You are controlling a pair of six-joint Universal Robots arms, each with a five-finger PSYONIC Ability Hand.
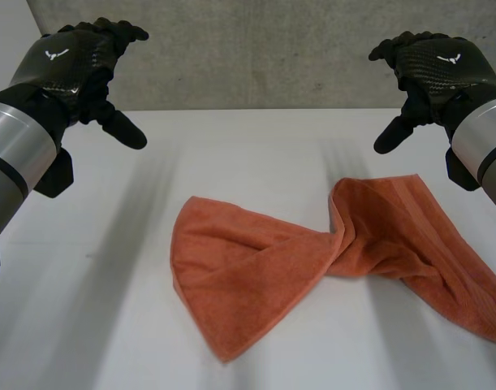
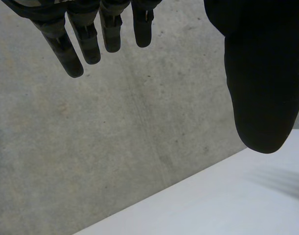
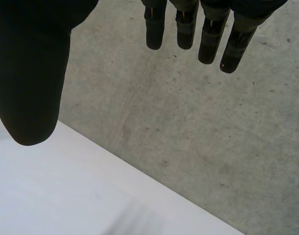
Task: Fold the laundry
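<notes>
Folding not started: orange towel (image 1: 329,264) lies twisted and unfolded on the near right of the white table (image 1: 93,309), while left hand (image 1: 81,69) and right hand (image 1: 430,69) hang above the far edge, fingers relaxed, holding nothing.

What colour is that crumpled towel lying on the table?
Orange, a plain terracotta shade; the towel shows best in the head view, on the white table.
</notes>
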